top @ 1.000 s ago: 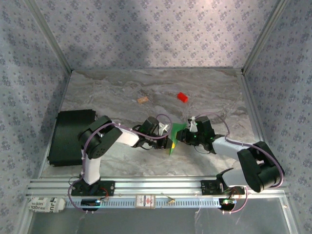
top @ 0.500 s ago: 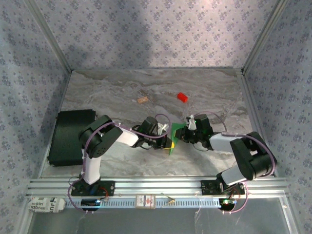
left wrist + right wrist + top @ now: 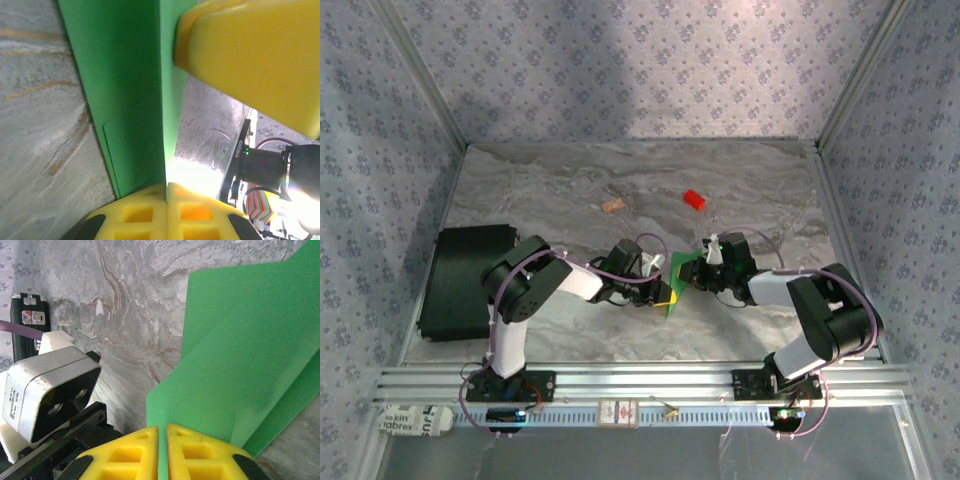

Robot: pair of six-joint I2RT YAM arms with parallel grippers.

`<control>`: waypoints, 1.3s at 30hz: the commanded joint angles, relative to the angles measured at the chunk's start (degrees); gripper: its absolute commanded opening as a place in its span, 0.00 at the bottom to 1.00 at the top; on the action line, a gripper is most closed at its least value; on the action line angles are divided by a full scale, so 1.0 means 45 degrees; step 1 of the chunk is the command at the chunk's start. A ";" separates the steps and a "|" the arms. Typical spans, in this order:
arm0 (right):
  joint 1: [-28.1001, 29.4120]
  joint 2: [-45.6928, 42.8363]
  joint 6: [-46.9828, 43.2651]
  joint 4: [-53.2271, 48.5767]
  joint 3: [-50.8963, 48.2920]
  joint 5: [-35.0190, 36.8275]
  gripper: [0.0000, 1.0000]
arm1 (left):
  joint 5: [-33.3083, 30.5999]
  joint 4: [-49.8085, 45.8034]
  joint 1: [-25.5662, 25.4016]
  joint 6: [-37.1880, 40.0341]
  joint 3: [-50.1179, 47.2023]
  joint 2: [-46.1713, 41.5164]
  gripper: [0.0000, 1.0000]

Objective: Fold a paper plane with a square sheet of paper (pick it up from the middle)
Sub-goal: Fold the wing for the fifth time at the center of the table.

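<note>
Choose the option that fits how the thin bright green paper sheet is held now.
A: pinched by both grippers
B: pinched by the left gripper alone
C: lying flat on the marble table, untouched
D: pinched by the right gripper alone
B: the left gripper is shut on the green paper sheet and the right gripper is still slightly open in their wrist views.

Red block (image 3: 694, 200), tan cork piece (image 3: 612, 206) and black pad (image 3: 460, 282) rest on marble table (image 3: 540, 185).
</note>
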 commanded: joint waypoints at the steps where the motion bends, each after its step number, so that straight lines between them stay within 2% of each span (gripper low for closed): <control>1: -0.0090 0.0307 -0.0003 0.0190 0.0249 -0.0294 0.13 | -0.0117 -0.0421 0.0215 -0.0117 -0.0244 0.0491 0.00; 18: -0.0192 0.1084 0.0044 0.0406 0.0452 -0.0311 0.13 | -0.0293 -0.0900 0.0410 -0.0319 -0.0305 0.0684 0.00; 26: -0.0200 0.1776 0.0010 -0.0322 0.0493 0.0139 0.11 | -0.0415 -0.1393 0.0462 -0.0168 -0.0361 0.0745 0.00; 31: -0.0208 0.1980 0.0054 -0.0567 0.0390 0.0376 0.11 | -0.0274 -0.1748 0.0455 0.0049 -0.0382 0.0546 0.09; 39: -0.0208 0.1937 -0.0014 -0.0940 0.0379 0.0624 0.11 | 0.0609 -0.2418 0.0324 0.0599 -0.0228 -0.0055 0.13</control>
